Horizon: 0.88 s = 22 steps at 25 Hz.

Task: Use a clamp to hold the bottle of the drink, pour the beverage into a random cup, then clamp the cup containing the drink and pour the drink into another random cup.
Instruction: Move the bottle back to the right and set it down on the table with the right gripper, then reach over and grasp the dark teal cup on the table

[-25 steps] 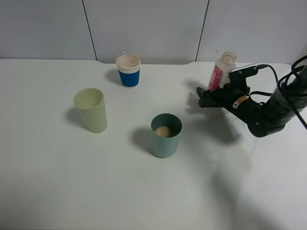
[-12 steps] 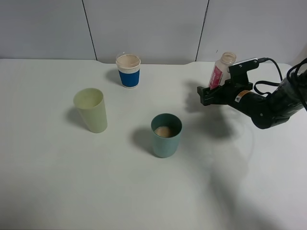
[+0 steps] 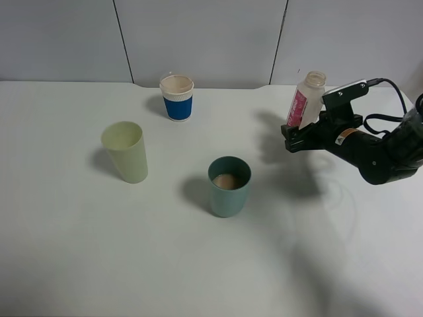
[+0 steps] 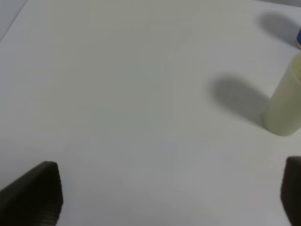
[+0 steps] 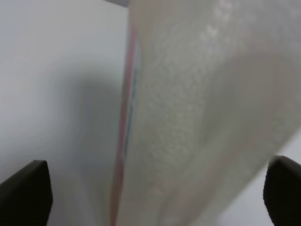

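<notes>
White table (image 3: 79, 264) carries everything. R gripper (image 3: 289, 140) is at the back R of it, jaws spread wide w/ the bottle (image 3: 306, 99) between them. Wrist view shows a gap on at least one side, so it's open, not gripping. L gripper (image 4: 162, 195) has jaws wide apart too, nothing between, only bare table below.

Bottle stands about upright near the back edge, base hidden behind the gripper. No cap seen; how much is left inside is hard to judge. Thin plastic, prob. light, gives under a squeeze, easy to tip if brushed.

Pale green tumbler (image 3: 125, 153) stands L of centre, well apart from the rest, looks empty. Teal tumbler (image 3: 229, 191) is mid-table, nearer the front, upright, w/ the beverage (image 3: 227, 181) low inside. Pour no. 1 looks done, so this is prob. the next thing to clamp. Judgement: stiff, smooth, tapered plastic, a bit slippery, light w/ so little in it. Take it across the mid-wall, below the rim, jaws level, firm enough not to slip when tilted.

Blue-sleeved paper cup (image 3: 177, 99) sits at the back, off the line teal → pale green. Nothing stands btw R gripper & teal tumbler. Only the bottle is close enough to get knocked.
</notes>
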Each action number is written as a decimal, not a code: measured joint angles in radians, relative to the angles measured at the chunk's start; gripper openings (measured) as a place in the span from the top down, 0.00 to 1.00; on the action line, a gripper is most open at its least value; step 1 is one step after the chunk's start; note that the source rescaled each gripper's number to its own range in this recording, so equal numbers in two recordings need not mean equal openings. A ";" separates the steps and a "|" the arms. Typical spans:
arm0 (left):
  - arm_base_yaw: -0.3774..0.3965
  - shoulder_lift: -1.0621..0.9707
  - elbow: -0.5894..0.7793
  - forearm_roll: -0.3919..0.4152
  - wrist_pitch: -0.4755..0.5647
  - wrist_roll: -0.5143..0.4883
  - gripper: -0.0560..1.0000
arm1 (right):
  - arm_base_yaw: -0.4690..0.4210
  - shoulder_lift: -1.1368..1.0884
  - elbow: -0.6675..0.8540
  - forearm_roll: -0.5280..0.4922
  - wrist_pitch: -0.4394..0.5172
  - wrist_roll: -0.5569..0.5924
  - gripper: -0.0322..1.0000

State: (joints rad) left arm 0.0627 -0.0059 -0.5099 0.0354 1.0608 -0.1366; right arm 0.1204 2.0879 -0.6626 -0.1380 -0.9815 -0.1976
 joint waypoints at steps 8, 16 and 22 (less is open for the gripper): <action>0.000 0.000 0.000 0.000 0.000 0.000 0.19 | 0.000 -0.079 0.078 0.044 -0.034 -0.044 0.18; 0.000 0.000 0.000 0.000 0.000 0.000 0.19 | 0.000 -0.201 0.208 0.115 -0.036 -0.071 0.18; 0.000 0.000 0.000 0.000 0.000 0.000 0.19 | 0.000 -0.351 0.287 0.156 -0.024 -0.071 0.18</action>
State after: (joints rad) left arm 0.0627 -0.0059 -0.5099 0.0354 1.0608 -0.1366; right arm 0.1204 1.7368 -0.3761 0.0185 -1.0055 -0.2685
